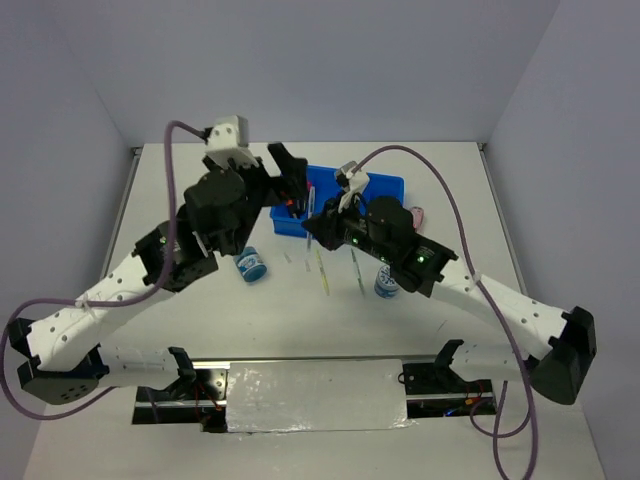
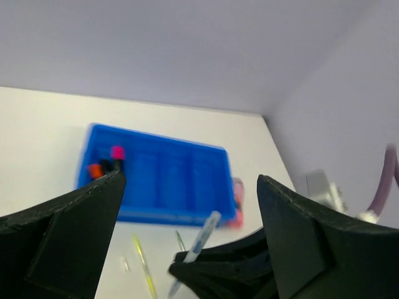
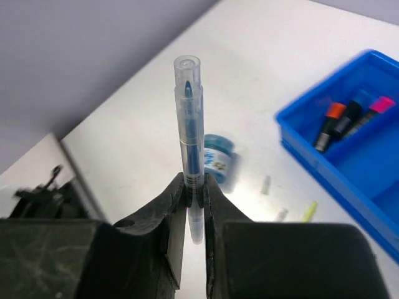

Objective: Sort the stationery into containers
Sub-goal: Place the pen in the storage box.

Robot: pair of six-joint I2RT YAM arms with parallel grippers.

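The bright-blue tray (image 1: pixel 385 186) stands at the far middle of the table. Its left compartment holds black highlighters with orange, blue and pink caps (image 3: pixel 349 116). My right gripper (image 1: pixel 318 224) is shut on a clear blue pen (image 3: pixel 189 118) and holds it in the air just in front of the tray's left end. My left gripper (image 1: pixel 292 186) is open and empty, hovering at the tray's left end; in the left wrist view the tray (image 2: pixel 168 180) lies between its fingers. Two thin pale pens (image 1: pixel 322 271) lie on the table in front of the tray.
One blue-white roll (image 1: pixel 251 265) sits left of the loose pens, another (image 1: pixel 386 282) to their right, partly under my right arm. A pink tube (image 1: pixel 418 213) lies against the tray's right end. Small pale bits (image 3: pixel 267 184) lie near the pens.
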